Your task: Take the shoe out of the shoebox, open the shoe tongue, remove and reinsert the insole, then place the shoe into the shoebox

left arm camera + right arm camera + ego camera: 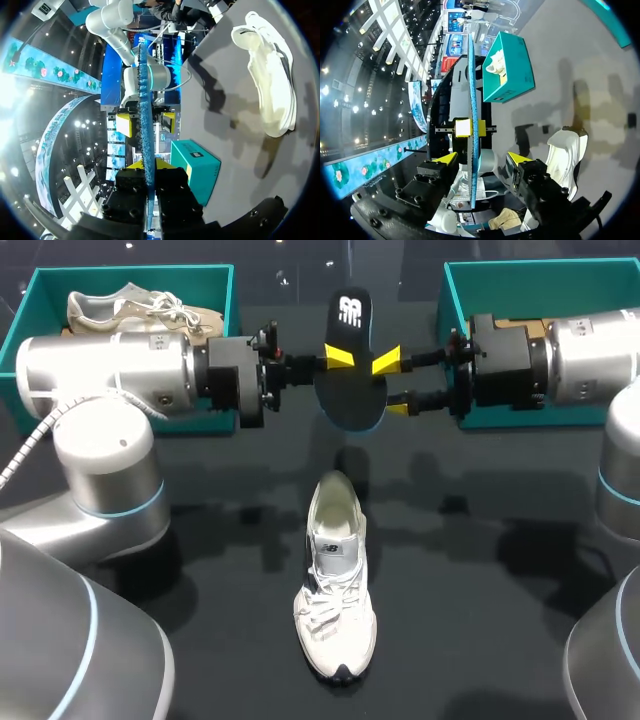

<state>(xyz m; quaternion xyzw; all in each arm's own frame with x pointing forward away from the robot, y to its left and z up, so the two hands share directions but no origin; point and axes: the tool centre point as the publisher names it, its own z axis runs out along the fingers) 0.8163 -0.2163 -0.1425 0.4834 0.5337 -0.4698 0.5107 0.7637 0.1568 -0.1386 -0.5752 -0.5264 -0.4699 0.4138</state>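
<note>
Hanging over the white sneaker [335,580], which lies on the table [480,620] with its heel opening toward it, the black insole [352,390] is out of the shoe, with the left hand [340,358] and right hand [392,385] on opposite sides, likely for a handover.

Left wrist view: the left hand's fingers [165,165] are clenched on the edge-on insole, the sneaker well apart.

Right wrist view: the right hand's fingers [519,158] stand released, flanking the insole without touching; the sneaker lies beside them.

right arm [590,355] hides most of right shoebox [540,275].
</note>
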